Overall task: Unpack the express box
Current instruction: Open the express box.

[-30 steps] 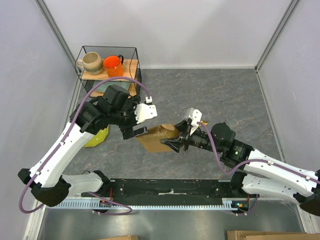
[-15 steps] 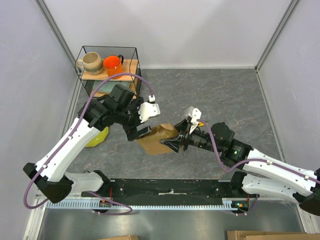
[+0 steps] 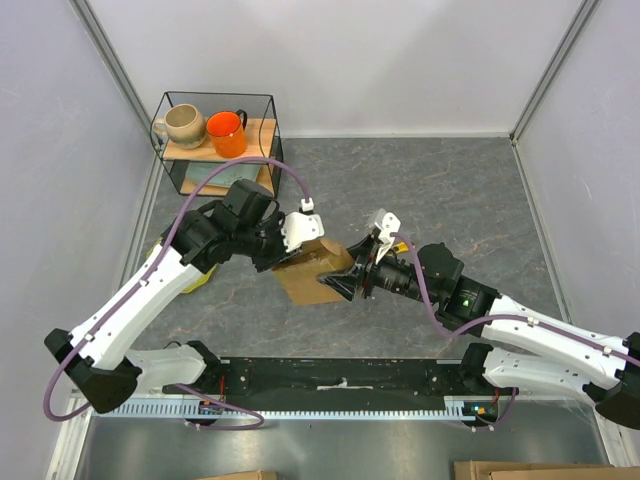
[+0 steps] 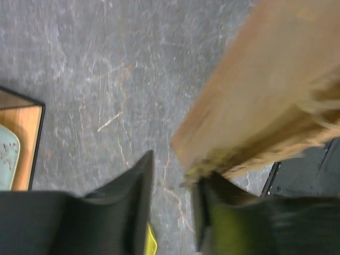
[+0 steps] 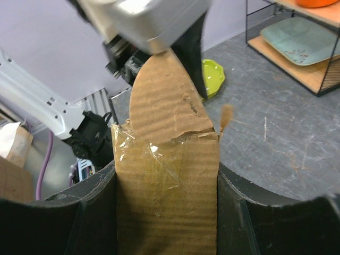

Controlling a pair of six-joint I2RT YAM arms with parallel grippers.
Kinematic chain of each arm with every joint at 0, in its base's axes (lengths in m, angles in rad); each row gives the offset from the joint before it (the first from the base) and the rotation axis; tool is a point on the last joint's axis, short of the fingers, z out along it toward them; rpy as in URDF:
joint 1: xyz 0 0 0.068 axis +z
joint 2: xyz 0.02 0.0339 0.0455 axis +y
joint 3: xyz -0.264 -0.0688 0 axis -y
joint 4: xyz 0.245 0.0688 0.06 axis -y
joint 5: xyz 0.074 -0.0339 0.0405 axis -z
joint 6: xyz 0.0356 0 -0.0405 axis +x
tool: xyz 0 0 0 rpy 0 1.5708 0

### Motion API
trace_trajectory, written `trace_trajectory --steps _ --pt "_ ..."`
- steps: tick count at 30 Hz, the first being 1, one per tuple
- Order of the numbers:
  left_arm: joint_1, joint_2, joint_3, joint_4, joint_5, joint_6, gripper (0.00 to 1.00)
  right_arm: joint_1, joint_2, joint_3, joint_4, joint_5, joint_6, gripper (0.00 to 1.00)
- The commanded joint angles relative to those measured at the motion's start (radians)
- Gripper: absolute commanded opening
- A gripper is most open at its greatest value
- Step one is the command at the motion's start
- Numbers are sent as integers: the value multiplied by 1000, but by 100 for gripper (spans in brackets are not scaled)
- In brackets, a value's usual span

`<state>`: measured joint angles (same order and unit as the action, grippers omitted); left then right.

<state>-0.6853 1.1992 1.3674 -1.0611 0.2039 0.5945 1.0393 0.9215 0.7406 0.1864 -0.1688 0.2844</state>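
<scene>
We've got the right end effector clamped on the express box; the left end effector sits at its 10 o'clock, grip unclear.

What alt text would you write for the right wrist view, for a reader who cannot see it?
The right gripper holds the taped brown express box between its fingers, a torn flap standing up. The left gripper meets the flap's top; a green plate lies behind.
</scene>
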Motion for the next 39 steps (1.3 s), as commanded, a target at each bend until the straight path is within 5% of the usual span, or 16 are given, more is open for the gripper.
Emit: trace_trajectory --steps 1,3,6,8,14,21,23,26,39 --pt "18 -33 -40 125 -181 76 27 21 -91 34 164 -115 44 0" --pt "23 -39 -37 124 -201 86 27 21 -101 32 151 -103 36 0" --pt "21 -46 -40 104 -201 103 46 22 -118 29 130 -94 22 0" --pt "23 -43 -54 81 -227 111 49 22 -124 36 114 -95 16 0" --pt "24 -18 -82 47 -209 126 32 21 -127 46 96 -109 10 0" --pt "26 20 -61 49 -173 133 29 21 -121 51 114 -138 22 0" --pt "24 25 -44 38 -153 142 17 22 -118 49 114 -150 22 0" --pt "26 20 -22 10 -118 174 12 21 -113 51 111 -181 21 0" --pt "147 94 248 -290 127 295 6 27 -55 78 -53 -347 -97 0"
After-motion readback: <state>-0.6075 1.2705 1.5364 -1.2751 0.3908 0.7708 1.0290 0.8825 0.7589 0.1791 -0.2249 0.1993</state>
